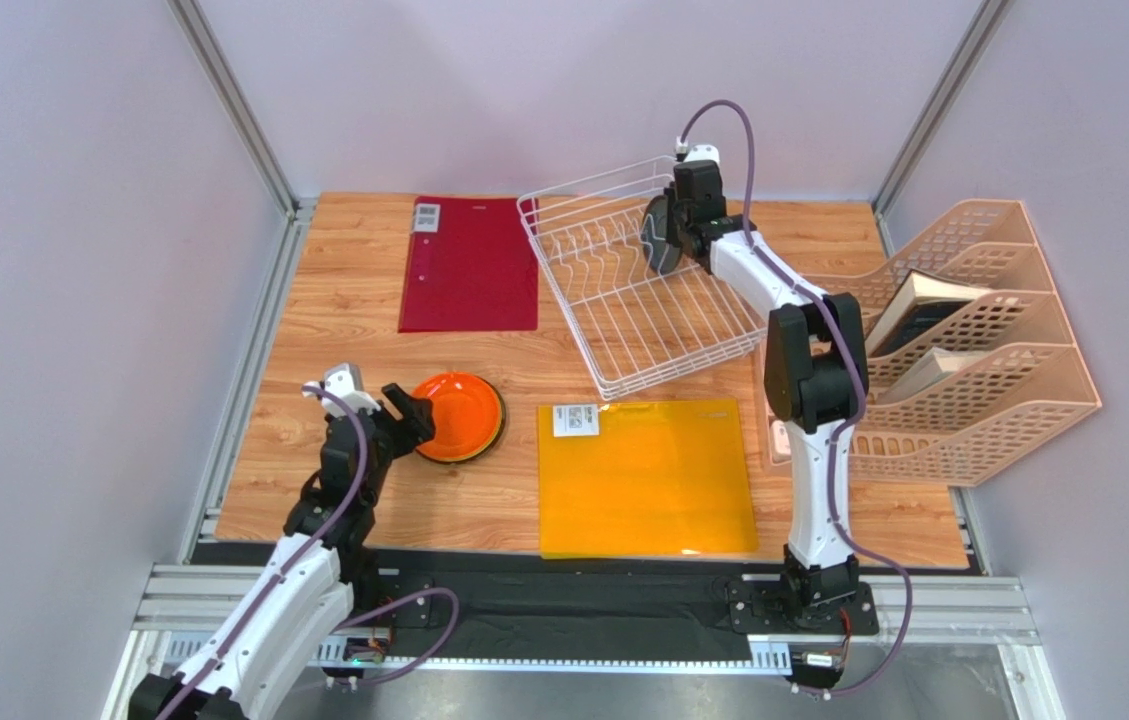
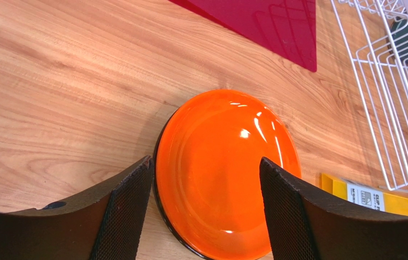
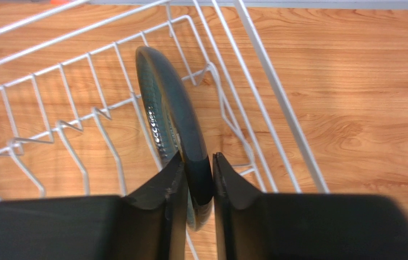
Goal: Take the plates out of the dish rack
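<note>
**Right arm has the teal plate by the rim, lift to come**

Teal-grey plate (image 3: 176, 124) is standing on edge in the dish rack (image 1: 645, 323), slotted between the tines, up at the rack's 1 o'clock corner in the top view. In the right wrist cam its thin edge runs from 11 o'clock down to 6, straight into the right gripper (image 3: 198, 162). The jaws are pinched narrow on the near rim, one finger on each face. That looks like a solid bite, tho the plate's foot is hidden behind the fingers.

The key relation: the disc lines up w/ the jaw slot and the tines flank both faces, so I reckon the pull has to go straight up along the plate's own plane. Any sideways drift could snag wire.

Over at 8 o'clock on the table (image 2: 54, 81), the orange plate (image 2: 222, 162) lies flat. The left gripper (image 2: 206, 168) is spread wide w/ a finger on either side of it and grips nothing. That one looks delivered. No other plates are in view in the rack, so this is prob the last one. The right arm is right on it, and the left arm is well apart.
</note>
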{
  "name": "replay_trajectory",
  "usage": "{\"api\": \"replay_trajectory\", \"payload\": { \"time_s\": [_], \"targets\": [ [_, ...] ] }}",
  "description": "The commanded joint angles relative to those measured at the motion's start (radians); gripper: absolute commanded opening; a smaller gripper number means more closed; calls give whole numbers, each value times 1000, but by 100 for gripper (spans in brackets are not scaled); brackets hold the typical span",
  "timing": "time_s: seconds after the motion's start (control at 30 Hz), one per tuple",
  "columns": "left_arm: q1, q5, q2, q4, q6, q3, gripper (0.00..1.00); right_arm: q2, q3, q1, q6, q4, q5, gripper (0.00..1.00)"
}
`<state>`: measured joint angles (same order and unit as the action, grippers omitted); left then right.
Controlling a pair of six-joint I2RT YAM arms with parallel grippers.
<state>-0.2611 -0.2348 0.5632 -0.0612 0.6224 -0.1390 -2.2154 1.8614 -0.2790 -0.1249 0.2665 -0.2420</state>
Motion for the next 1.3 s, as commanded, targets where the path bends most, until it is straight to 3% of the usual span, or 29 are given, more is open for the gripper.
{"api": "replay_trajectory", "payload": {
  "time_s": [0.0, 0.23, 0.27, 0.33, 0.37, 0.43, 0.5, 0.53, 0.7, 1.0, 1.27],
  "targets": [
    [-1, -6, -17, 3, -20, -36, 77, -13, 50, 3, 7, -13, 67, 12],
    [-1, -1, -17, -8, -16, -28, 77, -50, 88, 4, 18, 16, 138, 14],
    [-1, -1, -16, -12, -16, -28, 77, -53, 88, 3, 19, 17, 145, 9],
    [-1, 2, -16, -19, -15, -24, 77, -55, 85, 3, 18, 16, 161, 8],
    [-1, 2, -13, -25, -15, -21, 77, -58, 85, 4, 21, 17, 162, 17],
    [-1, 3, -11, -28, -15, -19, 77, -58, 82, 3, 24, 17, 162, 22],
    [-1, 3, -5, -38, -15, -14, 77, -61, 84, 3, 28, 19, 162, 10],
    [-1, 3, -3, -43, -15, -14, 77, -59, 82, 3, 24, 20, 139, 0],
    [-1, 11, 18, -55, -12, -14, 77, 0, 15, -2, 18, -30, 84, 0],
    [-1, 11, 69, -69, -24, -53, 77, 226, -206, -101, 108, -234, -244, 0],
    [-1, 9, 79, -78, -27, -63, 77, 283, -277, -121, 120, -296, -327, 0]
  ]
}}
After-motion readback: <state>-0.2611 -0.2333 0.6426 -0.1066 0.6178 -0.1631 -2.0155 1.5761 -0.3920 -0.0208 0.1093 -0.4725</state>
